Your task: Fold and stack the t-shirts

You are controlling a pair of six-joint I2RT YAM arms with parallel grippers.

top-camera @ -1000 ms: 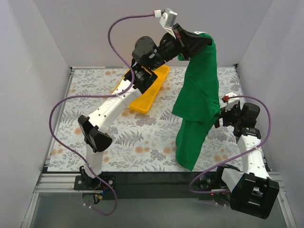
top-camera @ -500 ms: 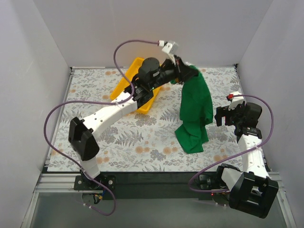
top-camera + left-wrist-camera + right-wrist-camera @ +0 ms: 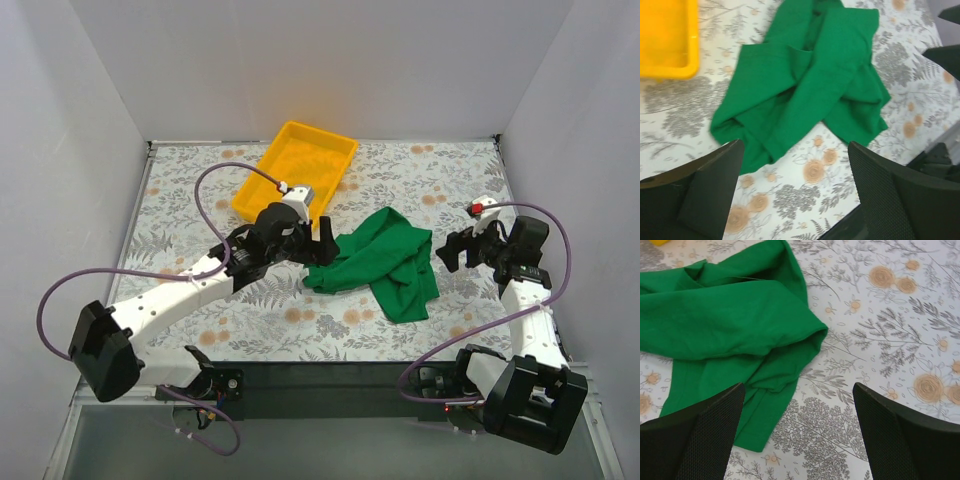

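Since the green t-shirt (image 3: 380,265) is soft, light cloth that sags and bunches wherever it goes unsupported, it probably wants taking by an outer hem or corner, not the crumpled middle. On the left, the left arm stretches low across the flowered counter (image 3: 190,210), nearer than the yellow tray (image 3: 262,178). The left pincer (image 3: 322,247) hangs wide open just beside the shirt's left edge, holding nothing. The shirt lies in a rumpled heap right of centre, layers overlapping, no fold made yet. Further right, the right arm stands bent at the counter's edge, and the right pincer (image 3: 452,247) is likewise spread wide and empty, aimed at the shirt, near but apart.
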